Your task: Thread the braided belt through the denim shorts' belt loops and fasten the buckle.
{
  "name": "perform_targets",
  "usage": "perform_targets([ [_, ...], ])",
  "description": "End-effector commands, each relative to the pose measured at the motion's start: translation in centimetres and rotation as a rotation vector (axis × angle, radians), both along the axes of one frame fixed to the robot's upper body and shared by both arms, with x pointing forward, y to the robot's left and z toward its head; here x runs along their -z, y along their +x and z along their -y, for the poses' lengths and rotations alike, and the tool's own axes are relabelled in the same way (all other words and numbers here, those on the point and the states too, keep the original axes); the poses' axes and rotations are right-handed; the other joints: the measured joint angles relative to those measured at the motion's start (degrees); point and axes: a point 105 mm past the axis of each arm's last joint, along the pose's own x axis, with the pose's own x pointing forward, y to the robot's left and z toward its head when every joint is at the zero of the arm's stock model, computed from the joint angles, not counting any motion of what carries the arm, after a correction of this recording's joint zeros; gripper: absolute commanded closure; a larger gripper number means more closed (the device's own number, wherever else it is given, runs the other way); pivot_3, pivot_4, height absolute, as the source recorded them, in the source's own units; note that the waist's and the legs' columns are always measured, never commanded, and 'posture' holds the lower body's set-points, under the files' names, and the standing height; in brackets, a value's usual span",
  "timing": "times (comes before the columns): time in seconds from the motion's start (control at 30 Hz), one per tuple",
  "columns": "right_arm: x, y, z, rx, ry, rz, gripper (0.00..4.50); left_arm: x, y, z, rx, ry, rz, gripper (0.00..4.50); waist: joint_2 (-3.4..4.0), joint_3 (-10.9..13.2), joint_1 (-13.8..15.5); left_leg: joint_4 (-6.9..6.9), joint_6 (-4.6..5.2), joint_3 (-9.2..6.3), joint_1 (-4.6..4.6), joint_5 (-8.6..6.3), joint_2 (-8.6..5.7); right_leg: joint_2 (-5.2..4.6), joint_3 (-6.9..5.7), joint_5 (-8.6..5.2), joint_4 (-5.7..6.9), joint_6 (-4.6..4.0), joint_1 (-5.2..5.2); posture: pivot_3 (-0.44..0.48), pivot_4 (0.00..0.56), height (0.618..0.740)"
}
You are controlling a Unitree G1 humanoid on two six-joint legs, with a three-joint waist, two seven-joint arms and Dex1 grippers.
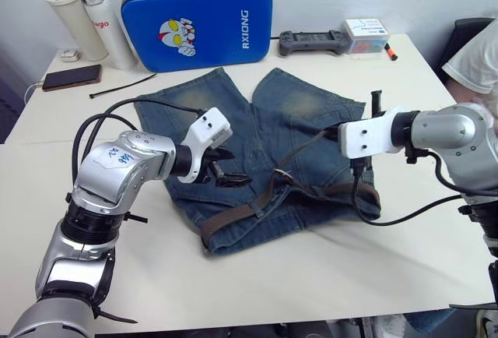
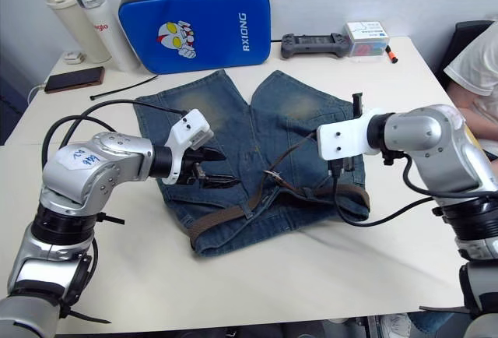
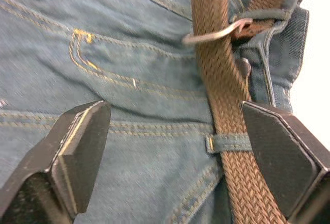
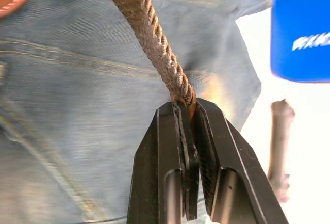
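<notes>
**Belt end clamped, waistband straddled**

White counter (image 1: 327, 268) carrying everything. Blue padded case (image 1: 196, 19) standing at the far edge, two white bottles (image 1: 87, 20) to its left, a black controller (image 1: 314, 41) and a small box (image 1: 366, 33) to its right. Dark phone (image 1: 71, 77) lying near the bottles, a thin black cable tie (image 1: 123, 86) just beside it. Sleeve of a person (image 1: 476, 54) at the far right edge.

Denim shorts (image 1: 264, 143) spread flat mid-counter, legs pointing toward the case, waistband toward the near edge. Braided belt (image 1: 233, 217) running along the waistband, passing under a belt loop (image 3: 228, 142) in the left wrist view and on toward the buckle (image 3: 216, 32), a silver frame lying on the denim near the middle of the waistband. From there a free length of strap rising off the cloth up to the right.

Left tool (image 1: 222, 168) low over the left half of the shorts, fingers (image 3: 82, 146) spread wide apart, one over bare denim by a stitched pocket, the other at the waistband edge beyond the strap, nothing gripped.

Right tool (image 4: 190, 131) above the right leg of the shorts, fingers pressed together on the end of the strap, holding it taut and lifted clear of the cloth.
</notes>
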Motion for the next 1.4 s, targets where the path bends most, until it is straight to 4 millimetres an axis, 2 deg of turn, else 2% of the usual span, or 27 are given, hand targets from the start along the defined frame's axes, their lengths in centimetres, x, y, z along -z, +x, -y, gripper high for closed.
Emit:
perform_targets([
  [0.03,-2.9,0.4,2.3,0.041,-0.029,0.100,4.50,-0.9,-0.6,1.1,0.042,-0.045,0.030,0.03,0.00,0.00,0.10,0.00,0.00,0.00,0.00,0.00,-0.02,-0.01,0.00,0.00,0.00,0.00,0.00,0.000,0.150,0.740],
  [0.1,-3.5,0.5,2.1,0.025,-0.026,0.117,4.50,-1.0,-0.8,1.7,0.062,-0.065,0.031,0.03,0.00,0.00,0.01,0.00,0.01,0.01,-0.01,0.00,-0.03,-0.02,0.00,0.00,0.01,0.00,0.00,0.000,0.150,0.740],
  [0.17,-3.7,0.3,1.0,-0.011,0.002,0.113,4.50,-1.3,-0.7,2.3,0.067,-0.079,0.045,0.03,0.00,0.00,-0.16,-0.02,0.01,0.02,0.00,0.00,0.00,0.01,0.00,0.00,0.02,0.00,-0.02,0.000,0.150,0.740],
  [0.3,-3.3,-0.2,-0.7,-0.037,0.064,0.041,4.50,-1.8,0.5,4.2,0.044,-0.076,0.127,0.03,0.00,0.00,-0.52,-0.02,0.00,0.03,0.00,0.00,0.06,0.06,0.00,0.00,0.03,0.00,-0.02,0.000,0.150,0.740],
  [0.43,-3.3,-0.3,-1.1,-0.001,0.122,-0.012,4.50,-2.3,1.0,6.9,0.058,-0.084,0.201,0.03,0.00,0.00,-0.31,-0.01,0.00,0.03,0.00,0.00,0.05,0.05,0.01,0.00,0.07,0.00,-0.02,0.000,0.150,0.740],
  [0.67,-3.0,-0.9,-1.9,0.012,0.177,-0.068,4.50,-3.3,2.1,9.4,0.037,-0.095,0.281,0.03,0.00,0.00,0.03,0.04,0.00,0.02,-0.02,0.00,0.02,0.03,0.01,0.00,0.05,0.00,-0.01,0.000,0.150,0.740],
  [0.7,-3.0,-1.0,-1.9,0.015,0.181,-0.069,4.50,-3.4,2.2,9.5,0.034,-0.098,0.284,0.66,0.00,0.00,0.03,0.04,0.00,0.02,-0.02,0.00,0.02,0.03,0.01,0.00,0.05,0.00,-0.01,0.000,0.150,0.740],
  [0.73,-2.9,-1.0,-1.9,0.019,0.183,-0.071,4.50,-3.5,2.3,9.6,0.030,-0.104,0.283,0.81,0.00,0.00,0.03,0.04,0.00,0.02,-0.01,0.00,0.02,0.03,0.01,0.00,0.05,0.00,-0.01,0.000,0.150,0.740],
  [0.93,-2.7,-1.0,-1.3,0.045,0.187,-0.074,4.50,-3.4,2.4,9.4,0.027,-0.106,0.263,2.78,0.00,0.00,-0.08,0.01,0.00,0.04,0.00,0.00,0.03,0.04,0.01,0.00,0.06,0.00,-0.03,0.000,0.150,0.740],
  [1.23,-3.3,-0.9,-1.5,0.039,0.200,-0.056,4.50,-3.4,2.9,9.7,-0.011,-0.146,0.245,2.78,0.00,0.00,-0.01,0.02,0.00,0.04,-0.01,0.00,0.02,0.03,0.00,0.00,0.06,0.00,-0.03,0.000,0.150,0.740],
  [1.27,-3.2,-1.0,-1.7,0.030,0.199,-0.061,4.50,-3.5,2.9,9.9,-0.011,-0.156,0.240,3.29,0.00,0.00,-0.02,0.02,0.00,0.04,-0.01,0.00,0.02,0.03,0.01,0.00,0.06,0.00,-0.03,0.000,0.150,0.740],
  [1.33,-3.0,-1.1,-2.0,0.021,0.208,-0.072,4.50,-3.6,2.9,10.1,-0.017,-0.178,0.228,3.90,0.00,0.00,-0.02,0.02,0.00,0.04,-0.01,0.00,0.03,0.03,0.00,0.00,0.06,0.00,-0.03,0.000,0.150,0.740],
  [1.37,-3.0,-1.1,-2.0,0.020,0.216,-0.077,4.50,-3.7,2.9,10.1,-0.022,-0.187,0.223,4.35,0.00,0.00,-0.03,0.02,0.00,0.04,-0.01,0.00,0.02,0.03,0.00,0.00,0.06,0.00,-0.03,0.000,0.150,0.740],
  [1.4,-2.9,-1.2,-2.1,0.022,0.237,-0.097,4.50,-3.8,2.9,10.1,-0.024,-0.193,0.218,4.45,0.00,0.00,-0.02,0.02,0.00,0.04,-0.01,0.00,0.02,0.03,0.00,0.00,0.06,0.00,-0.03,0.000,0.150,0.740],
])
